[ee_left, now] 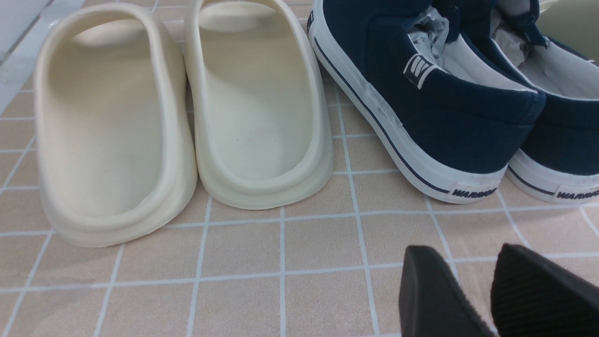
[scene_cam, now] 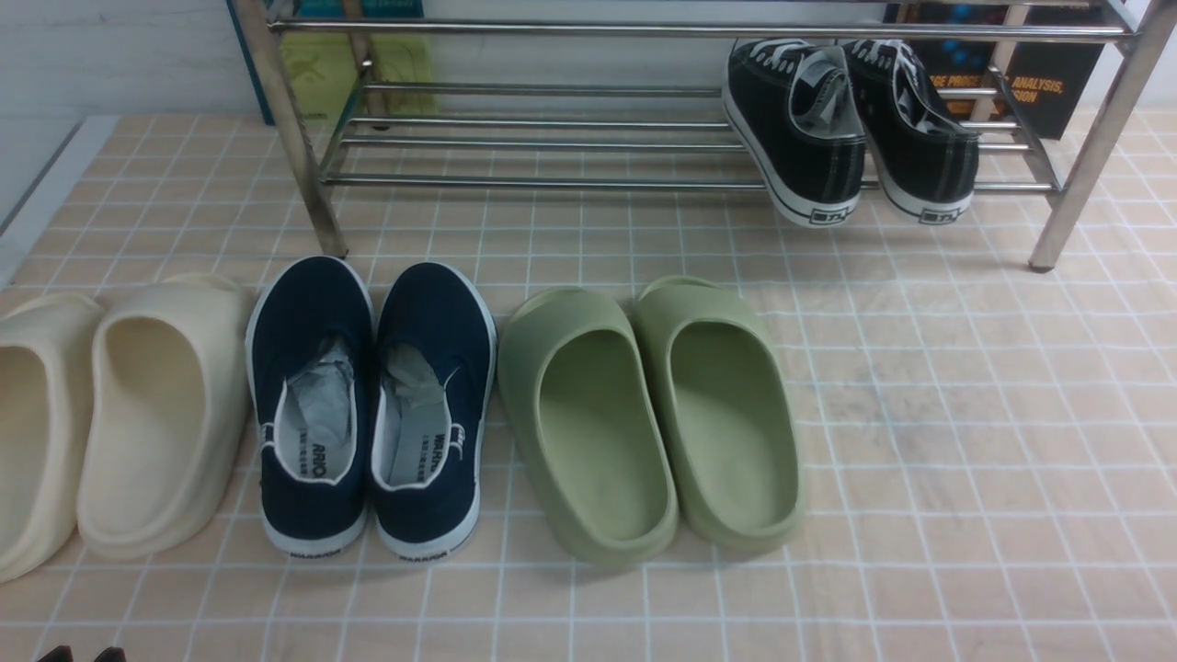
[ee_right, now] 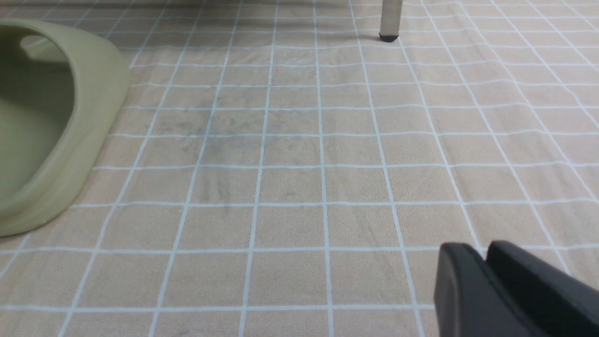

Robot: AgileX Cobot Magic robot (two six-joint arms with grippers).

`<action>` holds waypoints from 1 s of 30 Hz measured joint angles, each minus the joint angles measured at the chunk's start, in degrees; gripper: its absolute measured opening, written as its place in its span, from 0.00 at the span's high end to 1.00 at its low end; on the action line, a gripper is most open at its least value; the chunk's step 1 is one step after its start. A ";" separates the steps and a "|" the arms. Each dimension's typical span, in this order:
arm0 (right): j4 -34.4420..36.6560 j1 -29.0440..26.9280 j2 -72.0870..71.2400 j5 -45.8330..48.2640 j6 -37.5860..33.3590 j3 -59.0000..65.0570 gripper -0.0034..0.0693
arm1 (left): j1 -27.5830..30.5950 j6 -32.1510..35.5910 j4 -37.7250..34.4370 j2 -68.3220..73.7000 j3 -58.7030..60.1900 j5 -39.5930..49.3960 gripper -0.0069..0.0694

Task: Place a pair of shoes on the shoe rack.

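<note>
Shoe rack (scene_cam: 588, 181) top cut off; leftmost cream slipper (scene_cam: 32, 423) pt. out of frame.

Tiled floor with shoes and a rack

The peach tiled floor (scene_cam: 965, 441) carries a row of cream slippers (scene_cam: 156, 405), navy slip-ons (scene_cam: 368, 405) and green slippers (scene_cam: 653, 414); behind stands the steel shoe rack (scene_cam: 552, 138), black sneakers (scene_cam: 851, 129) on its bars.
</note>
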 joint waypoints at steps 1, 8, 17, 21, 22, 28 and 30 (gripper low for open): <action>0.00 0.00 0.00 0.00 0.00 0.00 0.83 | 0.00 0.00 0.00 0.00 0.00 0.00 0.60; 0.00 0.00 0.00 0.04 0.00 0.00 0.82 | 0.00 0.00 0.00 0.00 0.00 0.00 0.60; 0.00 0.00 0.00 0.04 0.00 0.00 0.80 | 0.00 0.00 0.00 0.00 0.00 0.00 0.60; 0.00 0.00 0.00 0.04 0.00 0.00 0.79 | 0.00 0.00 0.00 0.00 0.00 0.00 0.60; 0.00 0.00 0.00 0.04 0.00 0.00 0.79 | 0.00 0.00 0.00 0.00 0.00 0.00 0.60; 0.00 0.00 0.00 0.04 0.00 0.00 0.78 | 0.00 0.00 0.00 0.00 0.00 0.00 0.60; 0.00 0.00 0.00 0.04 0.00 0.00 0.77 | 0.00 0.00 0.00 0.00 0.00 0.00 0.60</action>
